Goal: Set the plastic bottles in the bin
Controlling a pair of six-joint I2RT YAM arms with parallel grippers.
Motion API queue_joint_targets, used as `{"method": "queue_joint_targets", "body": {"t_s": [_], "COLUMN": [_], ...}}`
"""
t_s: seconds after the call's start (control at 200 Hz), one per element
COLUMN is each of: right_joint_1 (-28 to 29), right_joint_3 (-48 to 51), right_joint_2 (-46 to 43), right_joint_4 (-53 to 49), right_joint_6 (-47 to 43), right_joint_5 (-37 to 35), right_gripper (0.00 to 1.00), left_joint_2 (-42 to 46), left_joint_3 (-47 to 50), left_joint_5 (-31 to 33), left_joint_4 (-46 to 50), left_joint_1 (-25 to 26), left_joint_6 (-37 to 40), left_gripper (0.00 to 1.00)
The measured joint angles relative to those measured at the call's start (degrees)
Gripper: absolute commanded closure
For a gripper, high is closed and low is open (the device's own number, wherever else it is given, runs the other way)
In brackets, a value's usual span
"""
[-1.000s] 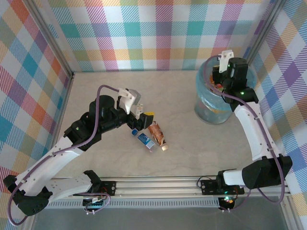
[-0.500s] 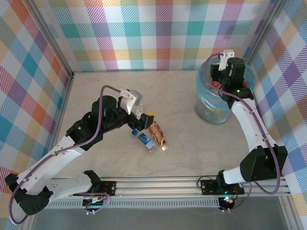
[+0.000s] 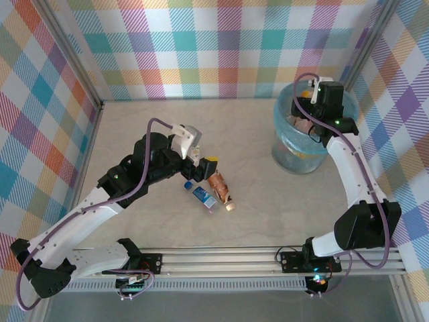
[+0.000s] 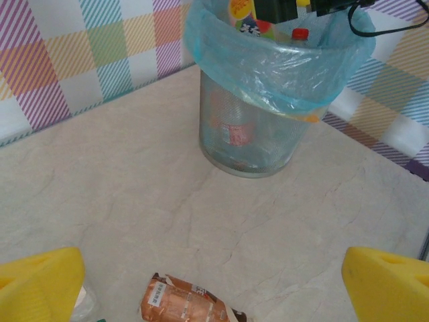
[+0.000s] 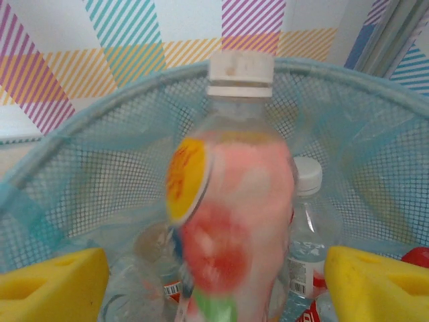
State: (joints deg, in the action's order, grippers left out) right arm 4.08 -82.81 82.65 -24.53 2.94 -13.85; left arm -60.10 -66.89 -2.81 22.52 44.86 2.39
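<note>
Tabletop (image 3: pixel 268 201): pink bottle (image 5: pixel 234 221) between parted right fingers (image 5: pixel 50 285), over bin (image 5: pixel 114 174)

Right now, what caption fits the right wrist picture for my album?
Pink bottle with a white cap between the open right claw, over the bin.

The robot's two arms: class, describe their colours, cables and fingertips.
The left arm and right arm both have white shells and black joint housings. A purple cable runs along each. The fingers end in yellow pads, wedge-shaped.
</note>
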Motion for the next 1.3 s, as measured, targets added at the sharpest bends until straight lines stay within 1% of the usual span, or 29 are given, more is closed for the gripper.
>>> {"method": "queue_joint_targets", "body": {"t_s": [0.13, 0.265, 0.54, 0.885, 1.055, 1.3], "right_joint_1": [-0.5, -1.5, -2.9, -2.9, -2.9, -2.9], "right_joint_3": [-2.6, -3.1, -3.0, -3.0, -3.7, -3.8], "right_joint_2": [0.0, 0.5, 5.7, 5.8, 4.2, -3.8], "right_joint_4": [-1.4, -1.8, -3.9, -4.2, -5.2, -5.1], "right_joint_6": [0.4, 1.2, 3.8, 5.0, 5.5, 7.3], "right_joint_5": [0.0, 0.0, 0.6, 3.5, 6.3, 12.0], "right_gripper": [0.15, 0.15, 0.19, 0.21, 0.23, 0.26], "left_joint_2": [-0.1, -0.1, -0.2, -3.2, -5.2, -7.1], "left_joint_3": [0.0, 0.0, 0.8, 0.8, 0.7, 0.6], "left_joint_5": [0.3, 0.4, 0.7, 2.1, 3.8, 7.3], "left_joint_4": [0.0, 0.0, 0.4, 0.4, 0.2, 0.2], "left_joint_1": [0.0, 0.0, 0.0, 0.0, 0.0, 0.0], "left_joint_6": [0.0, 0.0, 0.0, 0.2, 0.2, -0.4], "left_gripper": [0.02, 0.01, 0.01, 0.01, 0.01, 0.01]}}
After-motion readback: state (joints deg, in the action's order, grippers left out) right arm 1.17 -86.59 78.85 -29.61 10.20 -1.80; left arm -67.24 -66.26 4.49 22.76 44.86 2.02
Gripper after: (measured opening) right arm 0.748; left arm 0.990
